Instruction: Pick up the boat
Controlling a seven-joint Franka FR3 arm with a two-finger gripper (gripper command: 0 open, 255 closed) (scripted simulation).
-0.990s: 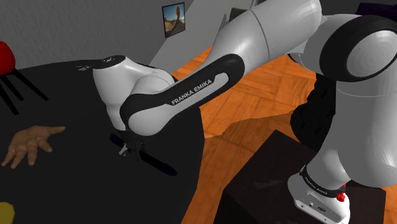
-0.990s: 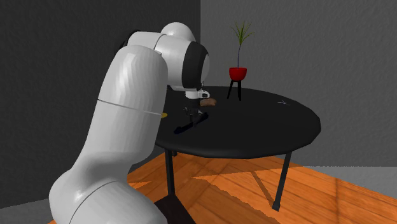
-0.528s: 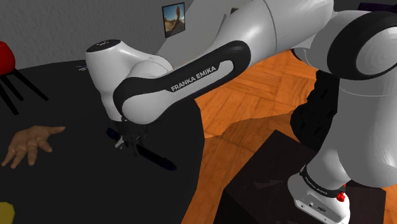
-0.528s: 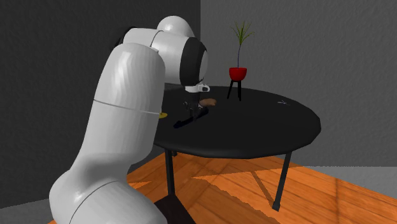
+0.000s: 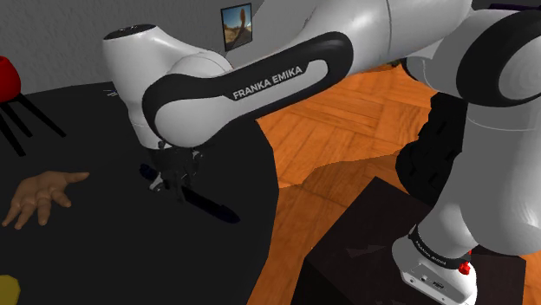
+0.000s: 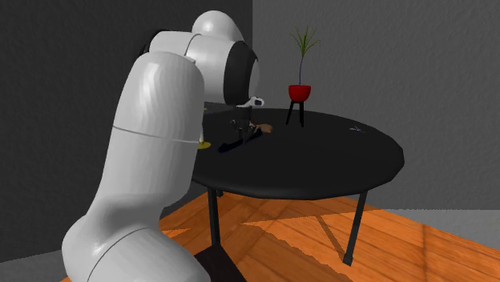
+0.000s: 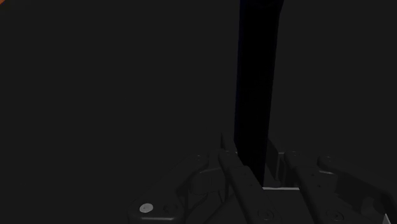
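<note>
The boat [image 5: 212, 206] is a long, thin, very dark hull. My gripper [image 5: 173, 186] is shut on it near its middle, just above the black round table [image 5: 87, 251]. In the second exterior view the boat [image 6: 228, 147] hangs slanted under the gripper [image 6: 239, 132], near the table's [image 6: 336, 164] edge closest to the arm. In the wrist view the dark hull [image 7: 257, 76] runs straight out from between the fingers, and the gripper [image 7: 270, 181] clasps it on both sides.
A tan hand-shaped object [image 5: 39, 197] lies on the table beyond the gripper. A red potted plant [image 6: 300, 92] stands at the far rim. A small yellow thing [image 5: 7, 286] sits near the edge. The dark stand [image 5: 373, 251] rests on the orange wood floor.
The arm has risen and shifted toward the shoulder view's left. The boat has come up with the gripper, off the tabletop where it lay a second ago.
</note>
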